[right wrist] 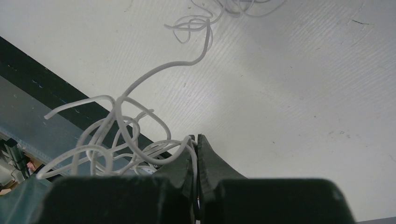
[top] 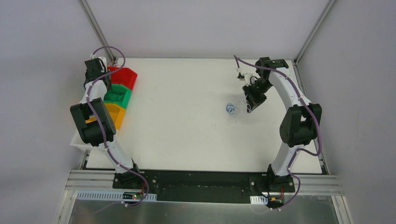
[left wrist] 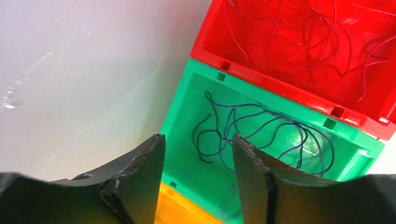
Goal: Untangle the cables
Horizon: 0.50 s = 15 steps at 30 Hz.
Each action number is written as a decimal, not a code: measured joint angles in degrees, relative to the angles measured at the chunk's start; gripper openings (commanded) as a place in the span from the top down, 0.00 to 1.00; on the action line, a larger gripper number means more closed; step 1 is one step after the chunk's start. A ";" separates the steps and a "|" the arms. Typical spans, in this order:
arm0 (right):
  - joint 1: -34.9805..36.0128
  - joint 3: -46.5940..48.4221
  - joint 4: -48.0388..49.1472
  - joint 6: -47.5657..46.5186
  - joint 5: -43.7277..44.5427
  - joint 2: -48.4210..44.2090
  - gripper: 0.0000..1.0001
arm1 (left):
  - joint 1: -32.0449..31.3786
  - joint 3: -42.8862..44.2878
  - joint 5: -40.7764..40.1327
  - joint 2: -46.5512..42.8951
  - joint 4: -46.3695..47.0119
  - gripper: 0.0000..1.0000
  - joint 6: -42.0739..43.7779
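- Currently, the white cables hang in loose loops from the right pincer, which is clamped on them toward the far right corner of the worktop. A blue tangle lies just beside.
- Handling, as judged: light, limp and snag-prone. Grip a free end.
- The left pincer stands apart and empty above the green bin at the left edge.
- The worktop is white and smooth.

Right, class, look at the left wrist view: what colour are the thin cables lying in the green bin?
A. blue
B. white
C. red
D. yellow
A: the blue cables lie looped on the floor of the green bin, while the red cables are in the red bin next to it.
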 measured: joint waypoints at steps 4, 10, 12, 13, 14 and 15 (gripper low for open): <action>0.00 -0.07 0.44 0.07 -0.20 0.00 1.00 | 0.00 1.29 -0.55 -1.60 -2.67 0.13 1.81; 0.11 -0.07 1.77 1.18 -2.25 0.00 1.00 | 0.00 7.43 -0.44 -4.90 -7.87 0.01 3.98; 0.35 0.07 2.21 2.03 -3.76 -0.02 1.00 | 0.00 8.35 0.98 -7.54 -9.77 0.01 3.61; 0.63 0.44 2.32 2.58 -4.52 -0.02 1.00 | 0.00 8.66 2.69 -9.20 -11.04 0.01 3.23; 1.09 1.27 2.43 3.30 -5.60 -0.02 1.00 | 0.00 8.81 4.55 -11.13 -12.17 0.01 2.73; 1.73 2.69 2.60 4.28 -6.82 -0.02 1.00 | 0.00 8.85 7.45 -13.27 -13.22 0.01 1.86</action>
